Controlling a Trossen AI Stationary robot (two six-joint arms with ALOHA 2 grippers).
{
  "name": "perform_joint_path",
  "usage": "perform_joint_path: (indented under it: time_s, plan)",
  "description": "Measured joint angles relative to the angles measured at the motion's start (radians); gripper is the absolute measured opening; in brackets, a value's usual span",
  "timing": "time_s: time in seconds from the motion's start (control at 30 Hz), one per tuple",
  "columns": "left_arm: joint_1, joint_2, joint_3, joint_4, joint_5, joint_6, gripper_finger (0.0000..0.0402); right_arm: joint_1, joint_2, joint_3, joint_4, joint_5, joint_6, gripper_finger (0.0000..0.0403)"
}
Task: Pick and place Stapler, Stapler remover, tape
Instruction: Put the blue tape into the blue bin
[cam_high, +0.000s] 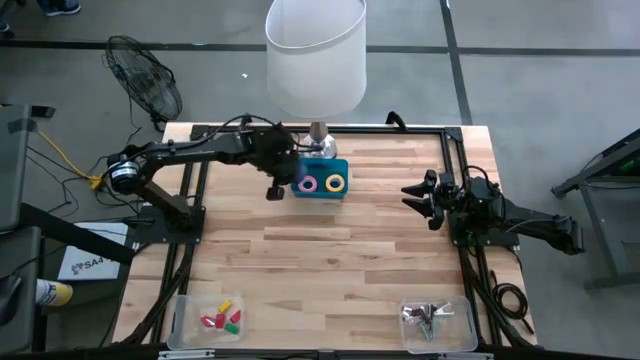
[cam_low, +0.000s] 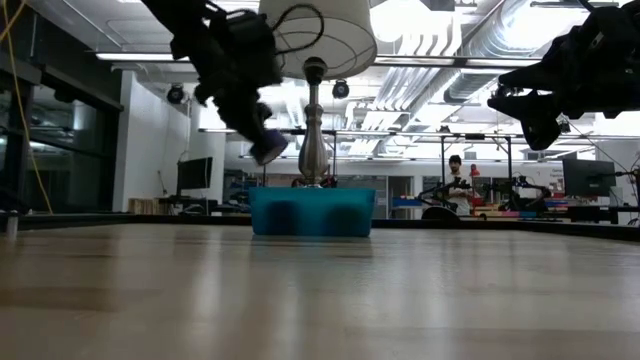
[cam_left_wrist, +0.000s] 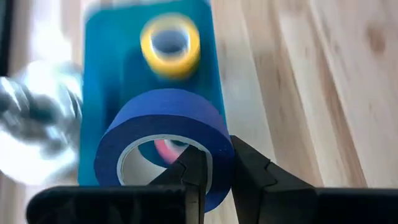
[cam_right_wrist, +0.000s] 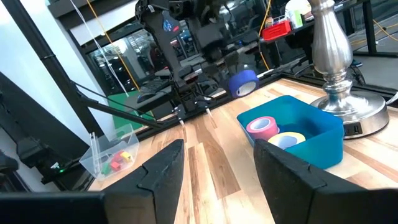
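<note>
The left pincer (cam_left_wrist: 214, 171) grips the blue tape roll (cam_left_wrist: 168, 134) by its wall, above the blue bin (cam_high: 320, 185); centre it over free space beside the pink roll (cam_high: 309, 184) before releasing. The right pincer (cam_high: 420, 197) waits open.

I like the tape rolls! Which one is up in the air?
The blue roll: the left gripper's fingers pinch its wall above the bin. Pink and yellow lie inside.

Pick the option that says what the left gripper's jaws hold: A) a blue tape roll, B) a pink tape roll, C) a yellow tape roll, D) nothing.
A: the left gripper has its jaws pinched on the wall of the blue tape roll, held above the teal bin, where the pink and yellow rolls lie.
</note>
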Motion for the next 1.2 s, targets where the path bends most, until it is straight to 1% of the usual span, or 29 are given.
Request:
perform_joint_path:
  time_s: [0.1,0.37,0.47,0.7,0.97,1.2]
  plan:
    - [-0.030,0.005,0.000,0.096,-0.013,-0.015,0.0041,0.000,0.000,0.000,0.000,0.000,0.000,0.0186]
    - [-0.097,0.067,0.000,0.279,-0.145,-0.040,0.0041,0.000,0.000,0.000,0.000,0.000,0.000,0.0186]
    - [-0.101,0.089,0.000,0.341,-0.189,-0.071,0.0042,0.000,0.000,0.000,0.000,0.000,0.000,0.0186]
    - [-0.100,0.140,0.000,0.498,-0.200,-0.089,0.0042,0.000,0.000,0.000,0.000,0.000,0.000,0.0186]
    - [-0.099,0.196,0.000,0.559,-0.192,-0.116,0.0042,0.000,0.000,0.000,0.000,0.000,0.000,0.0186]
    - [-0.099,0.211,0.000,0.607,-0.197,-0.120,0.0042,0.000,0.000,0.000,0.000,0.000,0.000,0.0186]
